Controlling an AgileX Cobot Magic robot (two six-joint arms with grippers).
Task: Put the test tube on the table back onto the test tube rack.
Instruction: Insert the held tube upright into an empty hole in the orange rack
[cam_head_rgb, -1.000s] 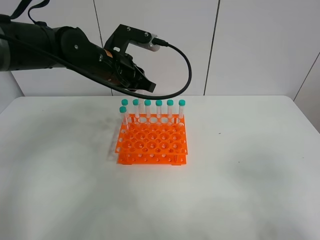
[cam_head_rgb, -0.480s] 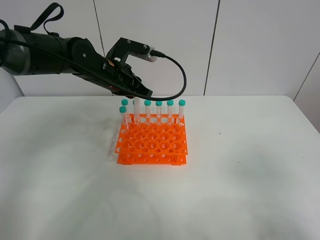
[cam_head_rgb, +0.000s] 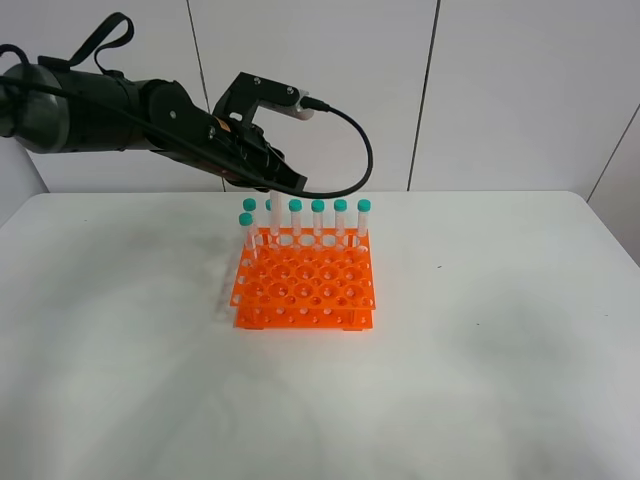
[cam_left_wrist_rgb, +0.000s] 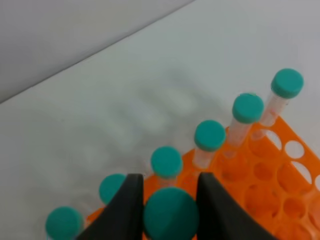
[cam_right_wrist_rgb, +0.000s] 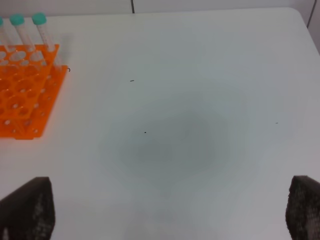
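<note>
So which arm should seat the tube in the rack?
Left. The left tool is shut on the tube, at the rack's back row beside the other tubes. The right tool is open and empty over the table, away from the rack.

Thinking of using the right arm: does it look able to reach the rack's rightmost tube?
Probably yes: right claw open, nothing between it and the rightmost tube; left claw sits near the row's other end.
</note>
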